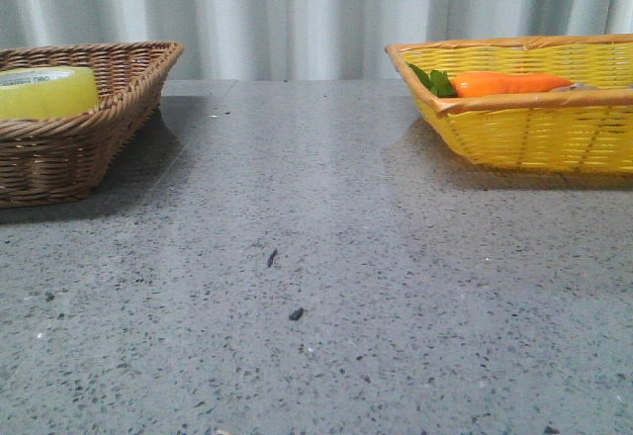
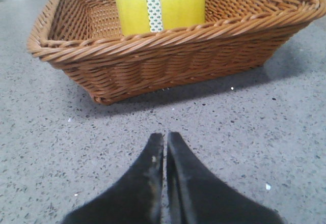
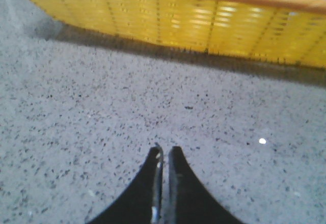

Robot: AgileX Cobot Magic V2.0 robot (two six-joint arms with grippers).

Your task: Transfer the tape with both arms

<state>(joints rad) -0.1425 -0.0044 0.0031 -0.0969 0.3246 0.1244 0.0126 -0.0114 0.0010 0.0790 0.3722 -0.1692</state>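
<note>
Both pincers were seen closed on nothing, fingertips pressed together: the left pincer (image 2: pixel 164 137) was held low over the speckled grey counter (image 1: pixel 326 257), near a brown wicker basket (image 1: pixel 94 129), and the right pincer (image 3: pixel 164 151) likewise near a yellow wicker basket (image 1: pixel 534 133). The tape (image 1: pixel 45 92) was found lying flat inside the brown basket at the far left, apart from either pincer. An orange carrot (image 1: pixel 509 83) was seen in the yellow basket at the far right.
</note>
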